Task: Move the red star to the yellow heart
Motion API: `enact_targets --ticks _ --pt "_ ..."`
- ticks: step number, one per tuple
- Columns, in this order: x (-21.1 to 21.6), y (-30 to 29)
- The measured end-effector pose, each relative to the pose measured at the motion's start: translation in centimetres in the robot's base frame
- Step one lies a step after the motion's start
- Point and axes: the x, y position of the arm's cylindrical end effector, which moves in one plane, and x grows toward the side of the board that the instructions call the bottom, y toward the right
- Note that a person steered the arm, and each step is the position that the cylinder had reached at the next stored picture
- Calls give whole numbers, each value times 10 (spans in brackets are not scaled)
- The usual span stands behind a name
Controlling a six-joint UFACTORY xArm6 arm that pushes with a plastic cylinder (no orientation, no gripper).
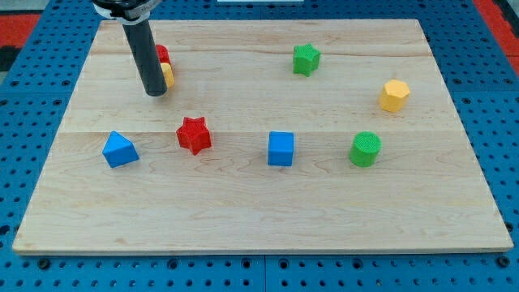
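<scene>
The red star point(194, 135) lies on the wooden board point(259, 219), left of centre. A yellow block point(168, 75), mostly hidden by the rod so its shape is unclear, sits near the view's top left, touching a red block point(163, 54) just above it. My tip point(156, 92) rests on the board right beside the yellow block, at its lower left. The tip is above and to the left of the red star, with a gap between them.
A blue triangular block point(120, 150) lies left of the red star. A blue cube point(280, 148) and a green cylinder point(365, 149) lie to its right. A green star point(306, 58) is at top centre and a yellow hexagon point(394, 95) at the right.
</scene>
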Motion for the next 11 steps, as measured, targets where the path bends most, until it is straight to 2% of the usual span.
enact_targets --ticks 4,7,9,11 --pt "23 64" --pt "64 104" --pt "96 102" --pt "110 74"
